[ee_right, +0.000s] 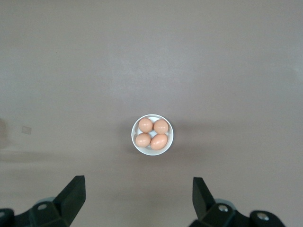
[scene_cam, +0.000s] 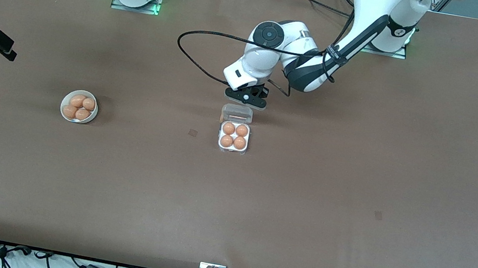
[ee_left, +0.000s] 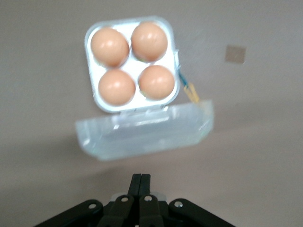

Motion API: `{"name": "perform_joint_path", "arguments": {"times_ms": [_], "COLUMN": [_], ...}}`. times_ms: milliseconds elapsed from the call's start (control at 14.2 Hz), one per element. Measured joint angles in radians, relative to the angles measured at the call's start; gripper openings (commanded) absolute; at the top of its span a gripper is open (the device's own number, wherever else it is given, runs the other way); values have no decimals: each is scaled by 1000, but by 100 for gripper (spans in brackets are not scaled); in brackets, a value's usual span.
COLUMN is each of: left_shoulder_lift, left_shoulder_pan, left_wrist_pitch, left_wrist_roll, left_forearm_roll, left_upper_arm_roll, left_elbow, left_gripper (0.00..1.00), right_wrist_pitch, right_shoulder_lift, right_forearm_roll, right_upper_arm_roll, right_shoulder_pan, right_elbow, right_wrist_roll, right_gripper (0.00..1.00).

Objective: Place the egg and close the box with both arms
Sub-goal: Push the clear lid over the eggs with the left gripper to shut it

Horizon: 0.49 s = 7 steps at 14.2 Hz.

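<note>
Just under the closed left claw [scene_cam: 247, 97], open full box [scene_cam: 234, 137]

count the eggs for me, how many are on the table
8. Four fill the cells of the box, whose clear lid is open. Four sit in the white bowl toward the right arm's end. None looks hidden.
</note>
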<state>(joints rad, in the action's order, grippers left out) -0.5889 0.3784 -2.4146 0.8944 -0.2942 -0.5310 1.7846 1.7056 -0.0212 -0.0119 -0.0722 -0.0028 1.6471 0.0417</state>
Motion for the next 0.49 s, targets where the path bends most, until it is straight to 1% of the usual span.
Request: {"name": "perform_joint_path", "arguments": {"times_ms": [140,281,492], "left_shoulder_lift": [-16,-27,-31], "left_shoulder_pan": [0,-5,-17], "left_wrist_pitch": [-91,-152,-165], "left_wrist_roll": [3,3,2], "left_forearm_roll": [-40,-97,-121], "left_upper_arm_roll": [19,59,82], "left_elbow": [-2,-13,-64], "left_gripper": [1,1,1], "right_wrist_pitch": [0,0,0], "right_shoulder_lift": [0,0,0], "right_forearm_roll": [0,0,0], "right_upper_arm_roll": [4,6,6], "right_shoulder_pan": [1,1,0], "right_elbow": [0,0,0], "right_wrist_roll": [0,0,0], "right_gripper": [100,100,100]}}
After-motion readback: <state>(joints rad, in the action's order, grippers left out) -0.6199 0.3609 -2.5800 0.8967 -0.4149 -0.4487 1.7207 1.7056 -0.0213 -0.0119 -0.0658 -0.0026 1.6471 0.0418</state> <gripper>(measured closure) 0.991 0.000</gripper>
